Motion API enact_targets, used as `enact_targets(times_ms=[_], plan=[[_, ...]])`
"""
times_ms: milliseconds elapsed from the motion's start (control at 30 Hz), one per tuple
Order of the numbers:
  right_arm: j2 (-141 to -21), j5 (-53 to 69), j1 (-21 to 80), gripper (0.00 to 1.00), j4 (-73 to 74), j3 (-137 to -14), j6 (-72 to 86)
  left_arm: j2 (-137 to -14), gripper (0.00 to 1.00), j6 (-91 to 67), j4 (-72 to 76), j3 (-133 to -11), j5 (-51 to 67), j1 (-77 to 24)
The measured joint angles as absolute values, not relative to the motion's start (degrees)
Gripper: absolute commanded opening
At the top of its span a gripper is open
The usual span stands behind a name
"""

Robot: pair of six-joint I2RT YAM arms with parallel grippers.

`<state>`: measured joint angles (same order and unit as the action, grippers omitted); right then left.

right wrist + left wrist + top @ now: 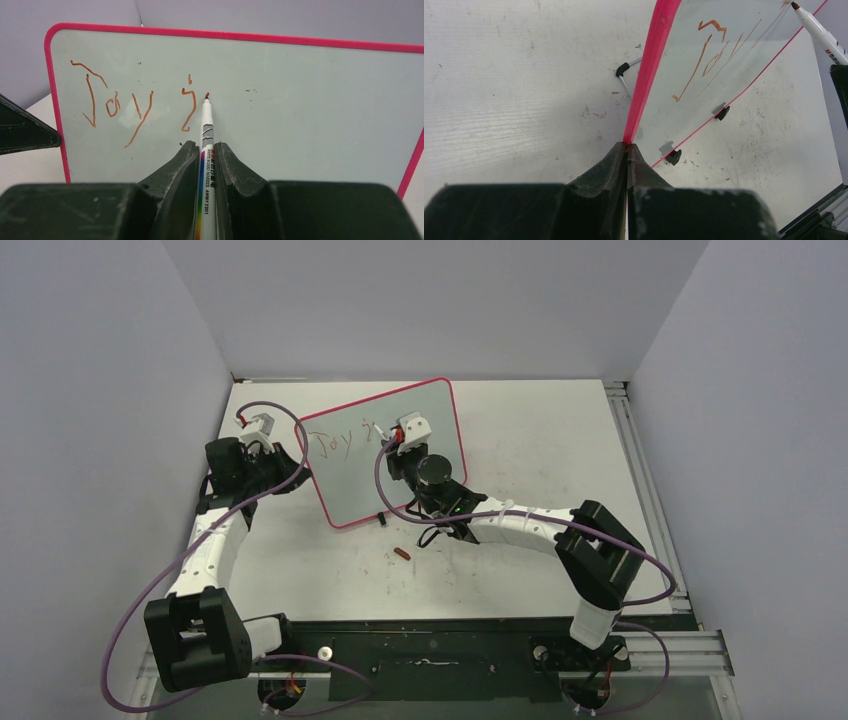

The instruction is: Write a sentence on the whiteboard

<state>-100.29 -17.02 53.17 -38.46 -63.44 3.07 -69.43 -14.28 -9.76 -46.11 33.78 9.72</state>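
Orange sentence (140, 116) at "Joy i"; marker (207, 117) tip on board (310, 100) just right of it. Right gripper (205, 146) clamps marker, left gripper (627, 147) pinches frame (649, 65).

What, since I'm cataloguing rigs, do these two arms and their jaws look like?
The left arm and right arm match: white links between chunky black joint housings, each trailed by a looping purple cable. Each wrist carries a small white camera block with red details. The jaws are dark, wedge-shaped and scuffed.
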Motion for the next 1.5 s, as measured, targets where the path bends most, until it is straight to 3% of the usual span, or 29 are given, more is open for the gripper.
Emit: enact_targets(times_ms=[1500], plan=[[-99.79, -20.08, 54.15, 0.05, -38.46, -59.64, 3.07, -69.43, 0.0, -14.26, -10.28, -46.11, 33.26, 9.45]])
